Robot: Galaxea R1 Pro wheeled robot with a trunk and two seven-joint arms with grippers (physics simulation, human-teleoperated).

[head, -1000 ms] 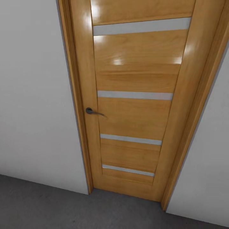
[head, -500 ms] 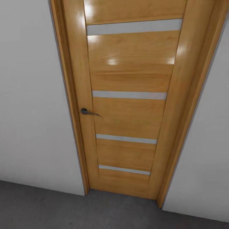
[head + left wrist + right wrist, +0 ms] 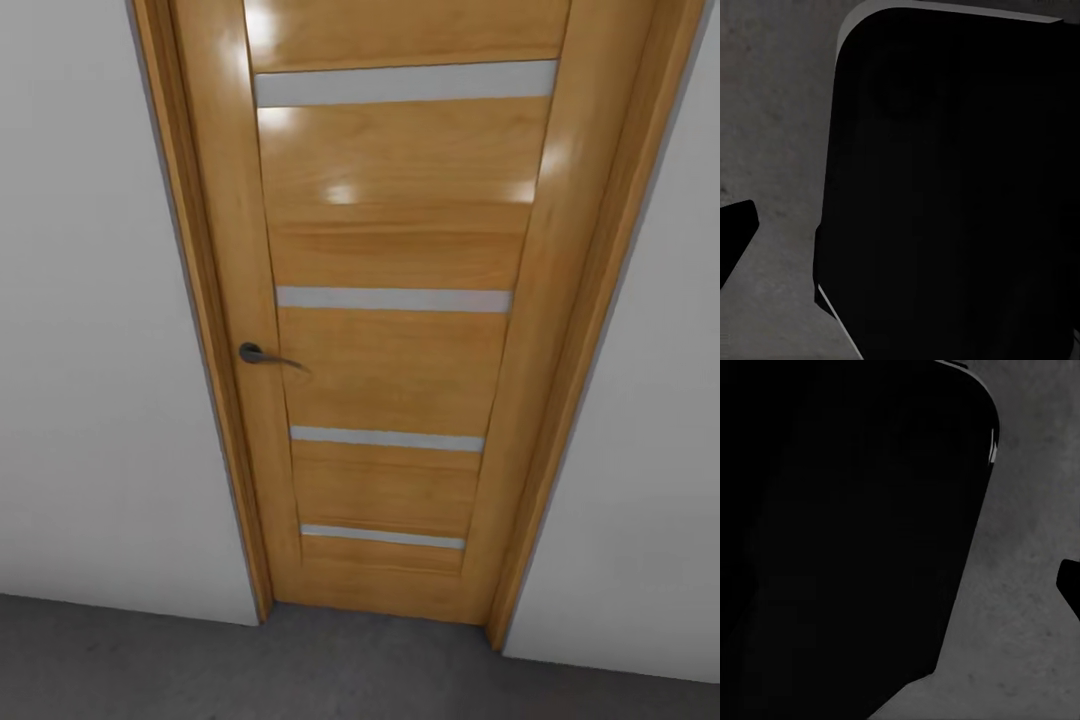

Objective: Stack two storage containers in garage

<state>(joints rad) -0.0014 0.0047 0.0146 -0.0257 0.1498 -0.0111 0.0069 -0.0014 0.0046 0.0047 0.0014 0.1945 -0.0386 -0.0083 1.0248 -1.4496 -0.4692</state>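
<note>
You're parked right in front of a wooden door (image 3: 390, 330) with pale horizontal slats across it, shut in its frame (image 3: 195, 330). The dark lever handle (image 3: 262, 355) sits on the door's left edge, about halfway up. Plain white-grey walls (image 3: 90, 350) run on both sides, and a strip of the floor (image 3: 300, 670), dark grey concrete, shows along the bottom of the head view.

Both wrist cameras look down at that same mottled concrete, each mostly blocked by a big black rounded body (image 3: 952, 187). There's just a sliver of a dark tip at the frame edge in each, so honestly you can't tell whether either gripper is open or closed.
</note>
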